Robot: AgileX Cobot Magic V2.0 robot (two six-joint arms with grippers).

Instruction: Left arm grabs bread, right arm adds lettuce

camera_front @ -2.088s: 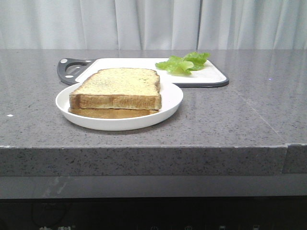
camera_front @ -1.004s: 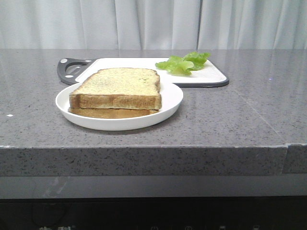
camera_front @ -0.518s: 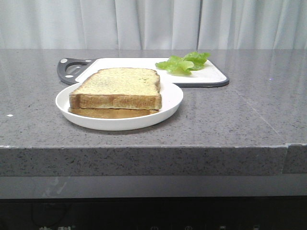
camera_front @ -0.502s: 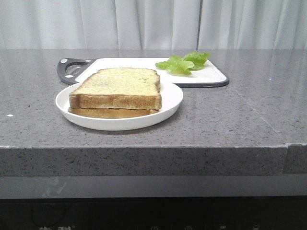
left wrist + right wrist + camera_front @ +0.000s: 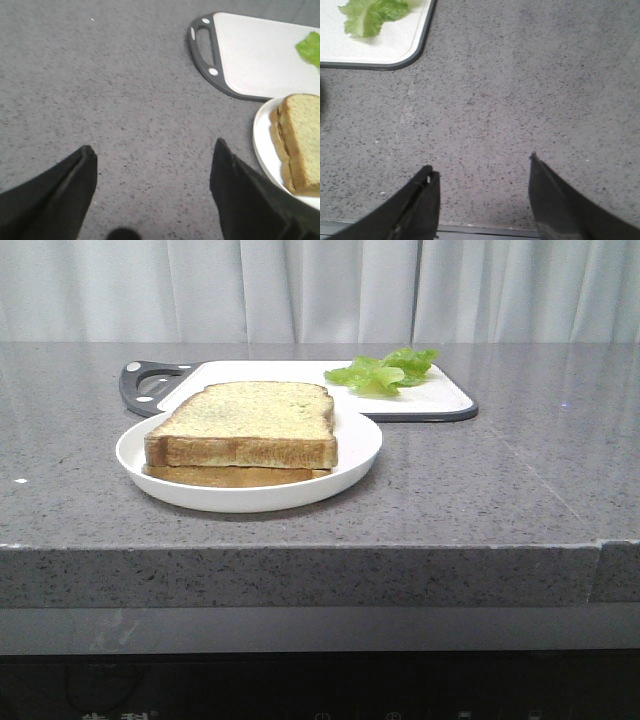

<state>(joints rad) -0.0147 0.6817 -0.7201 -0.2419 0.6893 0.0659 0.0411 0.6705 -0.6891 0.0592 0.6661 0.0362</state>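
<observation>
Looking forward over the grey speckled stone countertop (image 5: 480, 490), I see a round white plate (image 5: 355, 455) near the front edge with two slices stacked on it. On top lies the thick square toasted bread slice (image 5: 250, 420), golden and speckled on its face with a brown crust, and beneath it a thinner similar brown slice (image 5: 225, 477) showing only its edge. Behind the plate lies a white rectangular cutting board (image 5: 440, 400) with a dark grey rim and a dark handle (image 5: 140, 385) at its left end. The small ruffled bright green lettuce leaf (image 5: 383, 370) rests on the board's far right part, well apart from the bread. Pale curtains hang behind the counter.

Neither arm shows in the front view. From the left wrist camera, my left arm's black gripper (image 5: 152, 172) hangs over bare countertop with its two tapered fingers spread wide and nothing between them; the plate with the bread (image 5: 302, 142) sits just beside one finger, and the board's handle (image 5: 202, 47) lies farther off. From the right wrist camera, my right arm's black angular gripper (image 5: 482, 187) is likewise spread wide and empty above bare stone, with the board's rounded corner (image 5: 412, 55) and the lettuce (image 5: 370, 15) well away from the fingertips.
</observation>
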